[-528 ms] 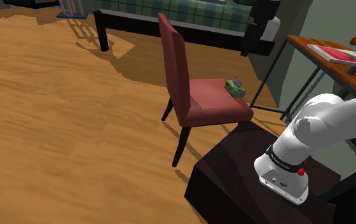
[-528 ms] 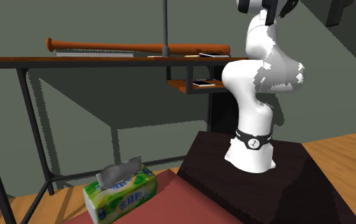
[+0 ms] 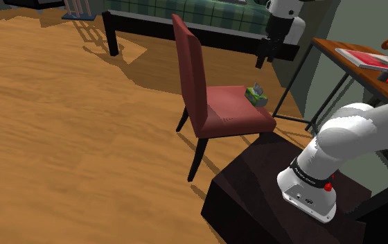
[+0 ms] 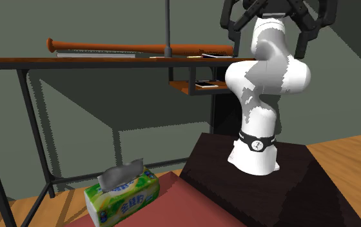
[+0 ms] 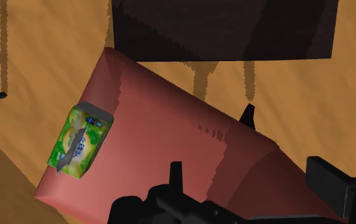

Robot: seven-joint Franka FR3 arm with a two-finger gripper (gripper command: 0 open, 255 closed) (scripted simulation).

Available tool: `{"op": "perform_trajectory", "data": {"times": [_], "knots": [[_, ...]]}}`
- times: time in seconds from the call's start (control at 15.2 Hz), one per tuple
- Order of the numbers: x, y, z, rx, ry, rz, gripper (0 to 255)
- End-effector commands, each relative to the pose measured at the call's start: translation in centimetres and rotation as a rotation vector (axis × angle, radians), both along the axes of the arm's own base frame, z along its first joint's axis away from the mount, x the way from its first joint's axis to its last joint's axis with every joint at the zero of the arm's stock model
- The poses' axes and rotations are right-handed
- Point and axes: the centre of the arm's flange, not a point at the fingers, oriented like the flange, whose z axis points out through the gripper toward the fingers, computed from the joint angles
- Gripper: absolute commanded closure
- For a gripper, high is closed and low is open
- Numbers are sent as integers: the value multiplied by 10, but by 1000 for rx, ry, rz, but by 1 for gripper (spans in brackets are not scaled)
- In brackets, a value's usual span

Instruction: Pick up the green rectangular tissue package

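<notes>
The green tissue package (image 3: 257, 96) lies on the red chair's seat (image 3: 224, 114), near the seat edge away from the backrest, with a grey tissue sticking out of its top. It also shows up close as the package (image 4: 122, 198) on the seat (image 4: 173, 209). My gripper (image 3: 277, 55) hangs open well above the chair, up and to the right of the package in the shoulder view. In the second exterior view the gripper (image 4: 273, 29) has its fingers spread wide. From the wrist, the package (image 5: 78, 140) lies far off to one side of the gripper (image 5: 256, 184).
A desk (image 4: 76, 61) with thin dark legs stands just behind the chair and carries a baseball bat (image 4: 140, 47) and a red book (image 3: 369, 59). The dark stand (image 3: 255, 187) sits close to the chair. A bed (image 3: 186, 17) is across the wooden floor.
The hand has dropped lower into both exterior views, its spread fingers now plain to see. The package and chair have not moved.
</notes>
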Motion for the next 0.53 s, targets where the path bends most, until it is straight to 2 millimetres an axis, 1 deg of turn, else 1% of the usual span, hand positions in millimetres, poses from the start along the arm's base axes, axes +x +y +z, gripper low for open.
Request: {"op": "perform_trajectory", "data": {"times": [0.0,0.46], "knots": [[10,-20,-14,3,-6,-42,0],[36,-89,-70,13,-23,-187,0]]}}
